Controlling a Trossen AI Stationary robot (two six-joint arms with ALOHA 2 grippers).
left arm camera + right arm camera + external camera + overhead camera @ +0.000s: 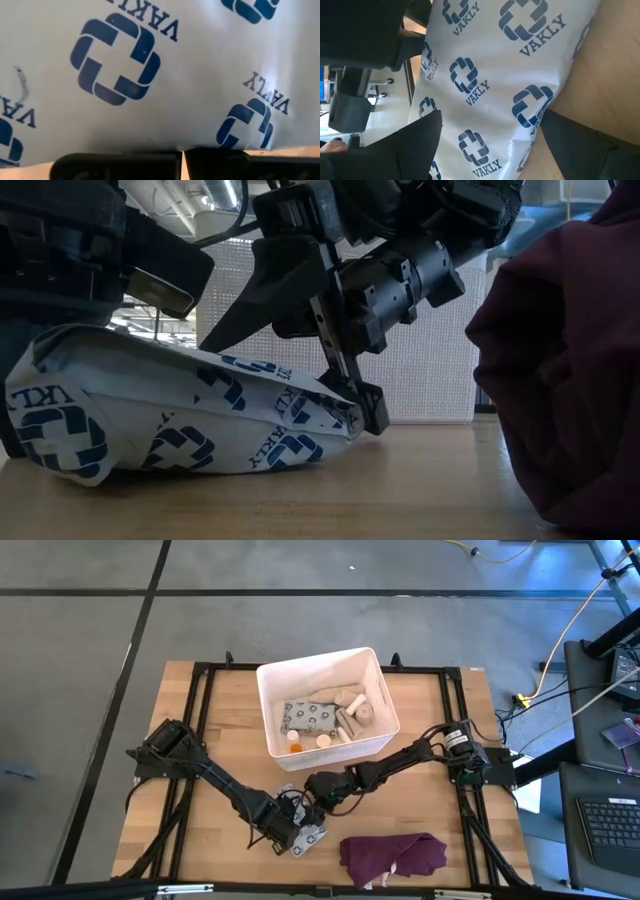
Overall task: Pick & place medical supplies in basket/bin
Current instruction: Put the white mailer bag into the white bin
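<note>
1. The left gripper [290, 837] sits near the table's [200, 830] front edge, its two fingers [120, 162] pressed together, pinching the edge of a white packet [310, 838] printed with blue crosses and the word VAKLY.
2. In the left wrist view the packet [165, 70] fills nearly everything ahead of the fingers; only slivers of wood show at the lower corners and between the fingers, so what lies past it is hidden.
3. The right gripper [322, 802] is at the packet's right side, next to the left gripper, with its fingers spread wide.
4. In the right wrist view the two fingers [580, 145] stand on either side of the packet's [485, 75] end. Whether they touch it cannot be made out.
5. In the low view the packet [180, 425] lies puffed on the table, one end lifted a little; a dark finger [350, 385] of the right gripper reaches down to its far tip. The left gripper's body is cut off at that picture's upper corner.
6. The bin stands beyond both grippers, holding a second packet [308, 717], several beige rolls [348, 710] and an orange bottle [294, 748]; the pieces overlap and are too small to count.
7. A purple cloth [393, 855] lies bunched beside the left gripper, on its right-arm side, apart from the packet. In the low view it is cut off at the edge.
</note>
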